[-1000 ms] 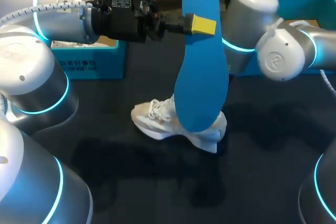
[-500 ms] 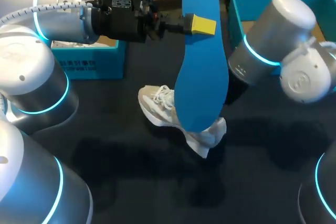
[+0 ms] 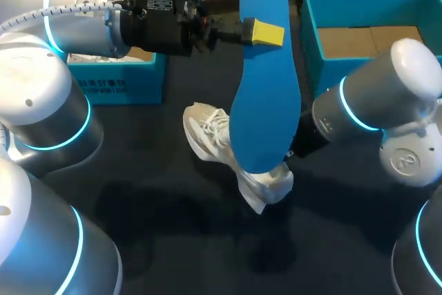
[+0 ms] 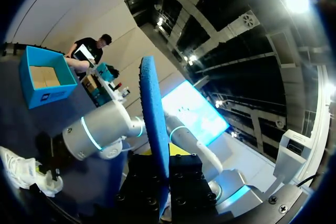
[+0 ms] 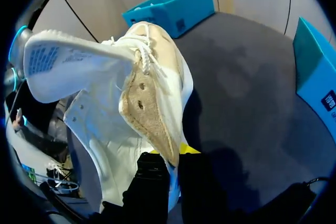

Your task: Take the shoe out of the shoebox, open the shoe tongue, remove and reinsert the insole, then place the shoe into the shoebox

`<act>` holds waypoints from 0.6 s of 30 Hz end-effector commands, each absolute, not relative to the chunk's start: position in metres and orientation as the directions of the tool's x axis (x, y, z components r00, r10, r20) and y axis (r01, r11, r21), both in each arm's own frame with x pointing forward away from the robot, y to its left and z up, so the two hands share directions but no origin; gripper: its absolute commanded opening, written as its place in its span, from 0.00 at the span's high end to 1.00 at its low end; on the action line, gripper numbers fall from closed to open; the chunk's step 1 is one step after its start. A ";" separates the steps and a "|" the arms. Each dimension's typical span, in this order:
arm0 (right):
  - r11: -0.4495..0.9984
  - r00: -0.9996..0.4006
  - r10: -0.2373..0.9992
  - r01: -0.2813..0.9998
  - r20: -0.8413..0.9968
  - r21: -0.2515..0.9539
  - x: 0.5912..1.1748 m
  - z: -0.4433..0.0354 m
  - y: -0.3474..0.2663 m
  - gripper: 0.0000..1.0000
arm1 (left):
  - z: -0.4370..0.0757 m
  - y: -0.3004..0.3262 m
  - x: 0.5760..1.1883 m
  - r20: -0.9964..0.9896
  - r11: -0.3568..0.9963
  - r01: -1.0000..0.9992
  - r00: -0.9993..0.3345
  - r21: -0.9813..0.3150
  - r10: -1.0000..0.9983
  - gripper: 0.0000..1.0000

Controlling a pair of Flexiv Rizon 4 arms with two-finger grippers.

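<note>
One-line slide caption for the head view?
Left pincer holds the blue insole upright while right pincer grips the white shoe.

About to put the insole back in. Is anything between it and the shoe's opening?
Nothing separate shows between them. The insole hangs upright in the left gripper, its lower end overlapping the shoe in the head view. The right gripper is shut on the shoe's rim by the opening, so its fingers may crowd the way in.

Blue insole (image 3: 266, 81) upright; white shoe (image 3: 207, 136) tilted

Silver rounded arms (image 3: 387, 94), cyan-lit joint rings (image 3: 349, 105), black wrist (image 3: 155, 22), yellow fingertips (image 3: 268, 33), white corrugated cable (image 3: 69, 10)
</note>
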State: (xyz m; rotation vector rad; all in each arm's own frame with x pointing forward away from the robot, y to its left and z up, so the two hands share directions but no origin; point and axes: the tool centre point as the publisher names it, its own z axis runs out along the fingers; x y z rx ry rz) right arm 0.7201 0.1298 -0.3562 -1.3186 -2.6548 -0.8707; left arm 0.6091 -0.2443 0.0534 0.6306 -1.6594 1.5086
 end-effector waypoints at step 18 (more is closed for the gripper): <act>0.107 -0.244 0.915 0.914 0.321 0.391 0.710 -0.344 0.118 1.00 | 0.052 -0.244 0.608 0.813 0.165 -0.796 -0.564 -0.582 0.146 1.00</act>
